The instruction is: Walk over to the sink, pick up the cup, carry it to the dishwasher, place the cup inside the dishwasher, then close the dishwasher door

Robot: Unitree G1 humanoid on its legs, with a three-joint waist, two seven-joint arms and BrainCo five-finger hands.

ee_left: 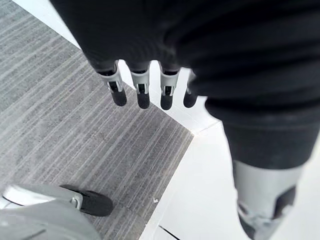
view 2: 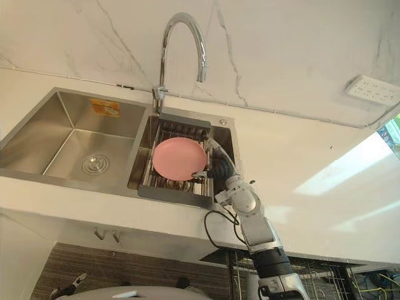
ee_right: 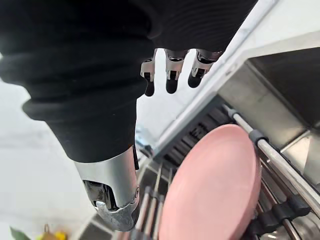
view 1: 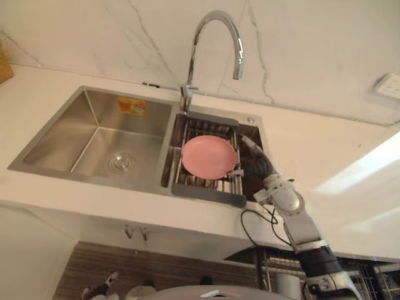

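Right robot hand (ee_right: 170, 73) seemingly beside plate (ee_right: 215, 190)

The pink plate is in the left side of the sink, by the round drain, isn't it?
No. The pink plate stands in the rack in the right side of the sink, beside the right hand; the round drain is in the left side. The left eye view shows it.

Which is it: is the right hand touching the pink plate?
Apart. The right wrist view shows rack bars between the pink plate and the thumb of the right hand.
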